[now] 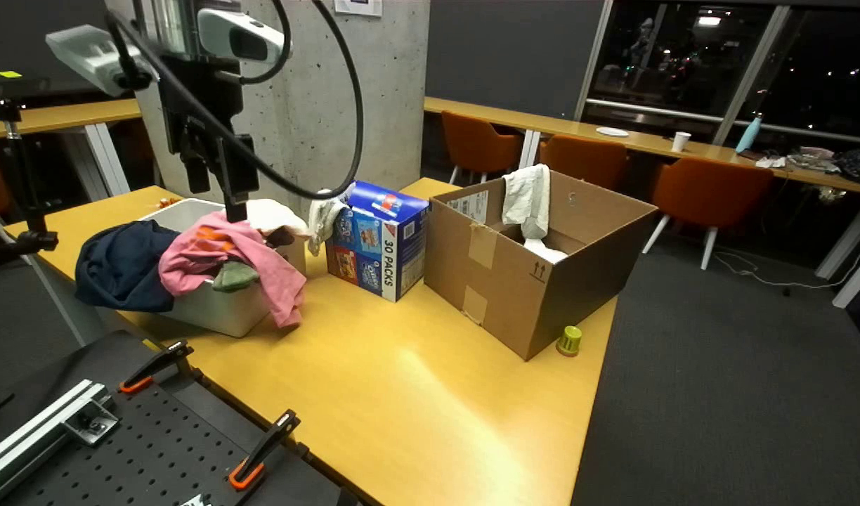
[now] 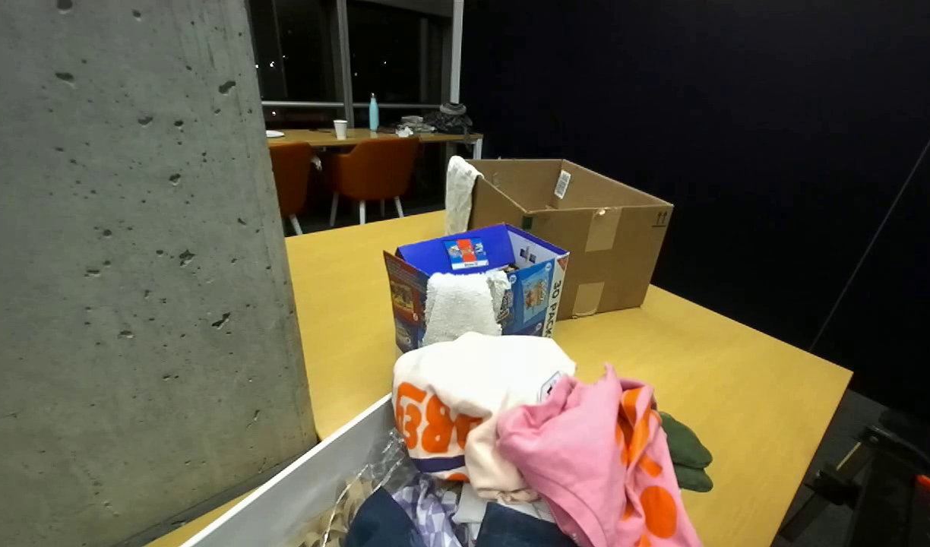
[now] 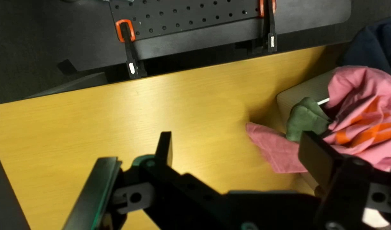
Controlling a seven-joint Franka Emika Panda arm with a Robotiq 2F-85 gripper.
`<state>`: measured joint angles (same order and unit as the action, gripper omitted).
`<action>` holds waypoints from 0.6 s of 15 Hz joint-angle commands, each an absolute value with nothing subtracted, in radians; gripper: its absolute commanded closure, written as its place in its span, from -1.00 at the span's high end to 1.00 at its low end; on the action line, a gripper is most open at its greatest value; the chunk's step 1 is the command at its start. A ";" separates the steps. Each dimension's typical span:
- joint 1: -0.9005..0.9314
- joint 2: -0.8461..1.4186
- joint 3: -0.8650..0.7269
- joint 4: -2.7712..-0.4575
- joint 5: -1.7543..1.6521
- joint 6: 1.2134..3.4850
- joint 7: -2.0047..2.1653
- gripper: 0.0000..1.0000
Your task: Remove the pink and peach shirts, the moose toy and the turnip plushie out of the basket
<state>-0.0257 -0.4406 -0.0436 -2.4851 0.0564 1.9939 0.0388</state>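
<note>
1. Wrist cylinder [image 1: 175,28]: shiny, silvery metal.
2. White housing [image 1: 237,24]: smooth, rounded, a dark inset on its face.
3. Pale housing [image 1: 89,55]: whitish and more angular.
4. Long cable [image 1: 360,116]: black, smooth, curving in one wide loop.
5. Mounting body [image 1: 209,84]: black and blocky.
6. Jaws: black, square-edged, with brownish pads [image 3: 313,161] inside.
7. Brackets [image 3: 147,193]: grey, each pierced by a round dark hole.
8. Screws [image 3: 334,226]: round-headed, dull grey.
9. Side panel [image 3: 95,188]: flat, dark, edged in bright green.
</note>
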 commanded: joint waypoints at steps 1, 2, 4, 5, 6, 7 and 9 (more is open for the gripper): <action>-0.001 -0.505 -0.033 -2.646 0.160 2.184 0.059 1.00; 0.014 -0.511 -0.041 -2.696 0.210 2.243 0.040 1.00; 0.029 -0.519 -0.045 -2.767 0.269 2.341 0.024 1.00; 0.039 -0.522 -0.052 -2.791 0.292 2.377 0.006 1.00; 0.044 -0.506 -0.058 -2.790 0.298 2.409 -0.017 1.00; 0.053 -0.464 -0.066 -2.758 0.304 2.434 -0.040 1.00; 0.082 -0.401 -0.075 -2.721 0.316 2.493 -0.087 1.00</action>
